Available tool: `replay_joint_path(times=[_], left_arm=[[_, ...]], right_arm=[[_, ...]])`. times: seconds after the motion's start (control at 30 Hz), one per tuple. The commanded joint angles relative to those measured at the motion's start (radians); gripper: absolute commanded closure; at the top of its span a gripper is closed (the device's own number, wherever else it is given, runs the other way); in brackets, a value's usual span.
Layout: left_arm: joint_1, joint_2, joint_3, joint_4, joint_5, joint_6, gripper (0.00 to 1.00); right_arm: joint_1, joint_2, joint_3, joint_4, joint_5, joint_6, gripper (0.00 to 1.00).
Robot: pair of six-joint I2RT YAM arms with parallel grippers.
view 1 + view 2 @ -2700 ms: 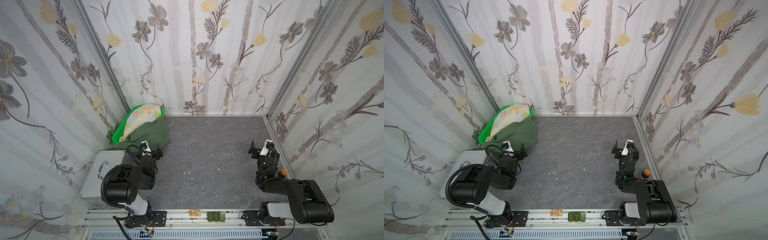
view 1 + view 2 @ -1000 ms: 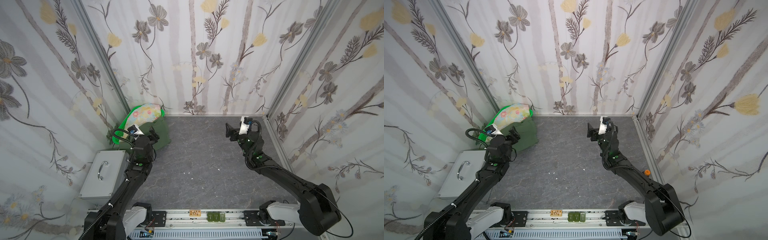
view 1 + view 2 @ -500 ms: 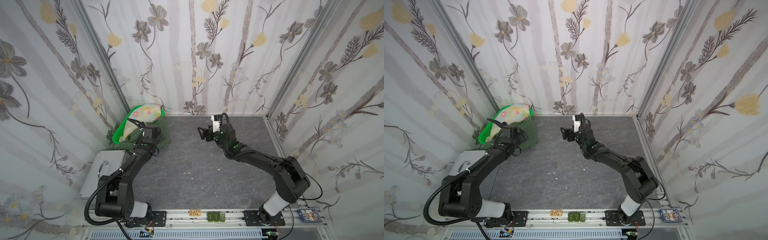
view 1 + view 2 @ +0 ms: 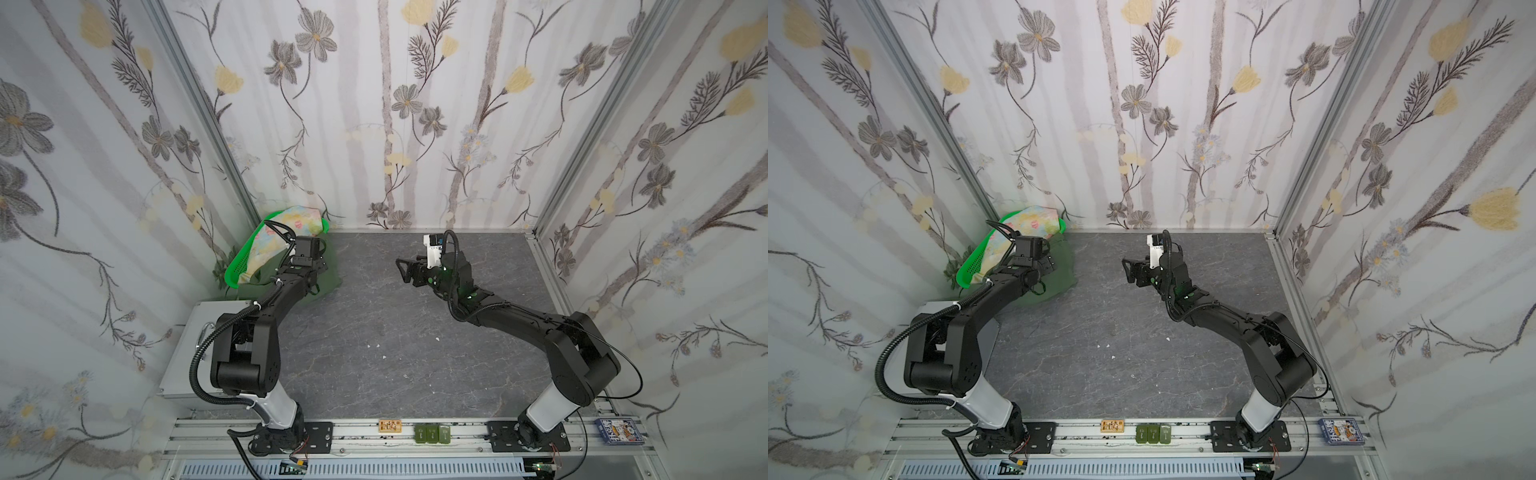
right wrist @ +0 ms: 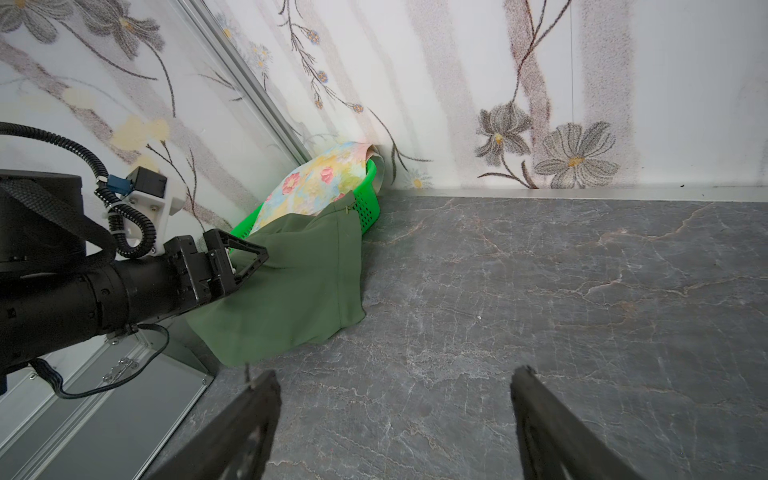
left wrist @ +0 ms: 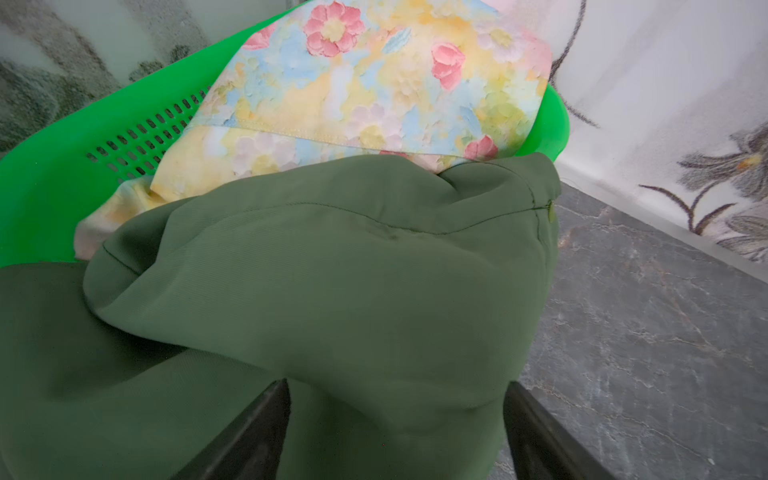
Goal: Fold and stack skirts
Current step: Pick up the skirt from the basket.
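The dark olive-green skirt (image 4: 330, 272) hangs out of the green basket (image 4: 235, 272) onto the table at the back left. The pastel floral skirt (image 4: 291, 224) lies in the basket behind it. My left gripper (image 4: 319, 268) is on the olive skirt (image 6: 332, 291). Its jaws stand wide apart, with a bulge of the green cloth between them, so this left gripper (image 6: 395, 382) is open. My right gripper (image 4: 405, 272) hovers open over the bare table near the middle and points toward the basket. Nothing is between the fingers of the right gripper (image 5: 395, 378).
A grey metal case (image 4: 183, 353) lies at the left beside my left arm's base. Papered walls close in the back and both sides. The front rail carries small tags, and a blue card box (image 4: 619, 430) lies at its right end.
Over the last second my right gripper swung left from the back right to the table's middle. My left gripper moved from beside the basket onto the olive skirt.
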Motion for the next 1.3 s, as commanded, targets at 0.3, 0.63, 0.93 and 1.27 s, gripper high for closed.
replay_joint_path(times=[0.3,0.63,0.93,1.27], left_arm=[[0.01,0.047,0.028,-0.019,-0.063,0.026,0.51],[0.01,0.022,0.059,-0.019,-0.053,0.029,1.0],[-0.015,-0.194,0.078,-0.023,0.032,0.023,1.0],[-0.087,-0.401,0.146,-0.054,0.281,-0.054,1.0]], right_arm=[[-0.016,-0.009,-0.022,0.059,0.013,0.038,0.14],[-0.023,-0.031,-0.046,0.07,0.023,0.044,0.14],[-0.026,-0.077,-0.072,0.062,0.038,0.04,0.14],[-0.039,-0.198,-0.123,0.018,0.092,0.013,0.14]])
